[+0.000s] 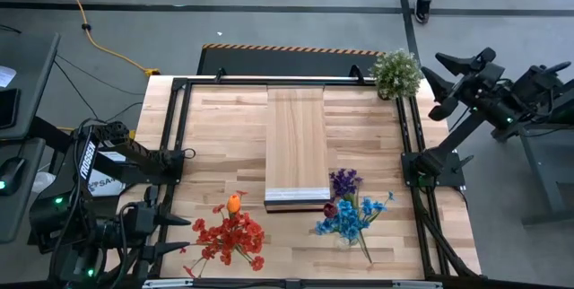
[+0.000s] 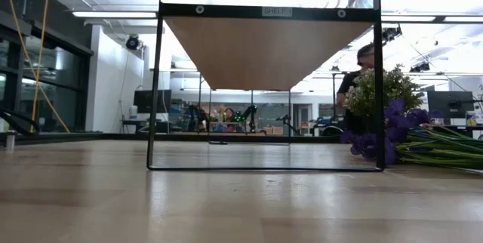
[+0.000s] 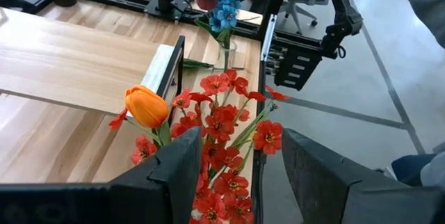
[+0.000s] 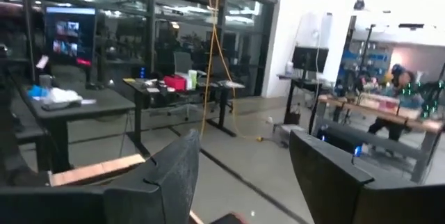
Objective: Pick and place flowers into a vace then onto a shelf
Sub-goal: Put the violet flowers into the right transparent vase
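**Left arm poised over the red bunch, right arm parked off the counter**

At the left of the slatted light-wood counter (image 1: 224, 136), the left gripper (image 3: 240, 172) hangs well above the near-left corner. Its two dark fingers (image 3: 177, 172) stand partly apart with nothing between them. Directly ahead of them, and well below, lies the bunch of red artificial flowers (image 1: 230, 238) with one orange tulip head (image 3: 146, 106) beside it. The stems run roughly along the line of the fingers' reach, heads fanned toward the counter's middle. This arm is plainly the nearer one, so the coming pick looks to be a long drop onto the stems.

In the middle stands the shelf (image 1: 296, 141), a long raised light-wood board with a pale front edge (image 1: 297, 197), bare on top.

Just right of its front edge is the blue, purple and maroon flower bunch (image 1: 345, 213), its stems seemingly in a small clear vase (image 3: 227, 51). A bushy pale-green potted plant (image 1: 395, 73) sits at the far-right corner.

Farthest right, the right gripper (image 4: 243, 175) waits off the counter, aimed into the room, fingers partly apart and empty.
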